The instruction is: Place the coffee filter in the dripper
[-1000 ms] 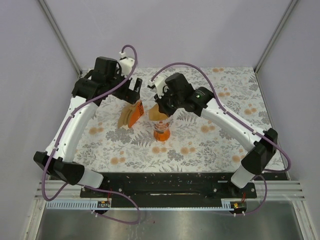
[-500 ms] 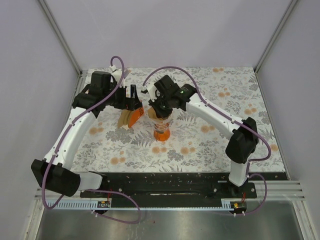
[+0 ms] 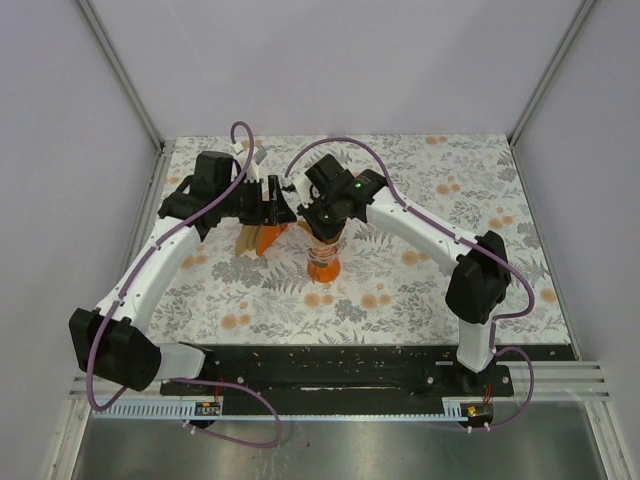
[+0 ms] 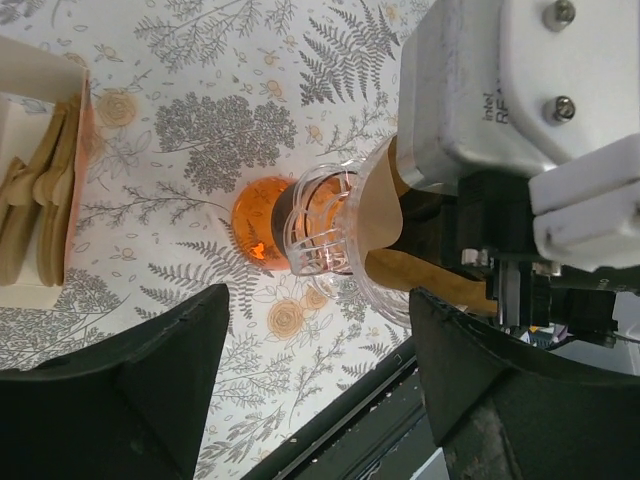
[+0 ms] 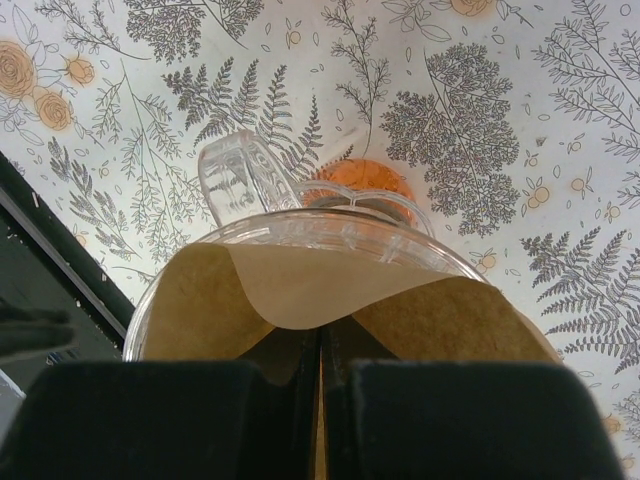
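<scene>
The dripper (image 3: 323,264), a clear ribbed cone on an orange base, stands mid-table. The light-brown coffee filter (image 5: 310,285) sits spread inside its rim (image 5: 330,225). My right gripper (image 5: 320,372) is shut above the cone, with its empty fingers pushed down inside the filter. In the top view that gripper (image 3: 322,230) hangs right over the dripper. My left gripper (image 4: 320,330) is open just left of the dripper (image 4: 315,230), its jaws astride empty air, holding nothing. The filter (image 4: 380,215) shows brown through the clear wall.
A bundle of brown filters in an orange holder (image 3: 262,238) stands just left of the dripper, under my left wrist, and shows as the filter bundle (image 4: 45,210) at the left edge of the left wrist view. The black base rail (image 3: 330,365) runs along the near edge.
My left gripper has swung right, closer to the dripper, with its jaws narrowing a little. My right gripper has moved down into the filter in the dripper.
</scene>
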